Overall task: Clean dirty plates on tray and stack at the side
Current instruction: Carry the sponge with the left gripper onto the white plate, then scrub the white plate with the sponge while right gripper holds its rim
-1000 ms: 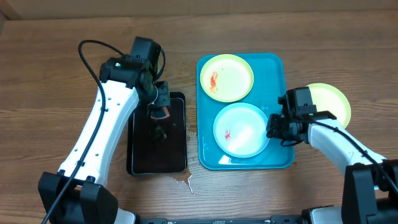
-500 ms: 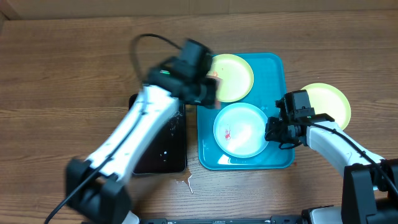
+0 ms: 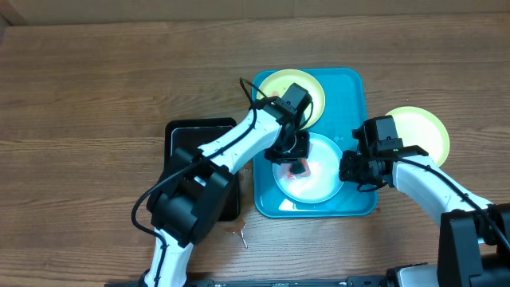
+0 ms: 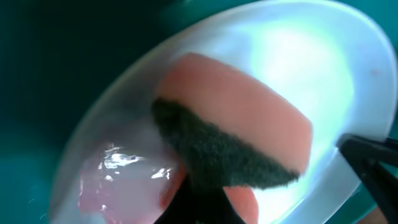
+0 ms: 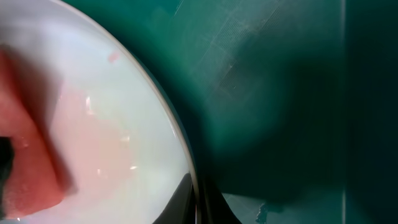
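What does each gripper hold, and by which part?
Left gripper: the sponge, by its dark scouring side. Right gripper: the light-blue plate, by its rim.

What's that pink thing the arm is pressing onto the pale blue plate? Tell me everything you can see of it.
It is a sponge: a salmon-pink foam block with a dark green, fuzzy scouring layer on one face. The left gripper pinches it and holds it down on the white centre of the light-blue plate, which lies in the turquoise tray. A wet pinkish smear shines on the plate right beside it.
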{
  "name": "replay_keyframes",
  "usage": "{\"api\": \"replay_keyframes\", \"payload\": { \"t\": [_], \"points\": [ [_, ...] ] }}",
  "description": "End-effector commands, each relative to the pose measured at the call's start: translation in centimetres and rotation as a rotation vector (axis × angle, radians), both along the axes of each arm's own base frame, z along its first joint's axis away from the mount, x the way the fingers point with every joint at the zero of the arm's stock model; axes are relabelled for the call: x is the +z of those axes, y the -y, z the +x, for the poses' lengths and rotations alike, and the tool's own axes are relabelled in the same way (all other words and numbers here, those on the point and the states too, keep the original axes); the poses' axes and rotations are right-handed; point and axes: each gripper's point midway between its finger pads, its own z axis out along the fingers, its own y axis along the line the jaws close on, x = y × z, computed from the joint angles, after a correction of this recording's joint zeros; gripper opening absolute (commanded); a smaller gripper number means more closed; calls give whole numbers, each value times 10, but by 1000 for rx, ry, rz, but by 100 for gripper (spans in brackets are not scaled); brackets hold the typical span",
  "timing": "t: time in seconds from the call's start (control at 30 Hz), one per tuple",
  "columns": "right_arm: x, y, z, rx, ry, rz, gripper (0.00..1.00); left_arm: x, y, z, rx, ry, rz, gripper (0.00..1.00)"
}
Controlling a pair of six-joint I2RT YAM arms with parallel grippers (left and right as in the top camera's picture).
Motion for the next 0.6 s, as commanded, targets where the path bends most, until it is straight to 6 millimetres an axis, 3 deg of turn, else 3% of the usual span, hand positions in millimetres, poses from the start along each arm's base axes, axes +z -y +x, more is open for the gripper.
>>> {"api": "replay_keyframes", "payload": {
  "t": [0.0,0.13,0.23,0.57],
  "points": [
    [-2,1,-2,1,-4,-11,4,-5,-26,11,59,-1,112,4],
    [-2,1,-2,1,-4,-11,4,6,-60,26,46,61,268,4],
    [-2,1,-2,1,-4,-11,4,7,-65,27,-10,82,296,4],
    [-2,1,-3,1,-8,-11,4,-5,-5,-16,-174,-46,94,4]
  ]
}}
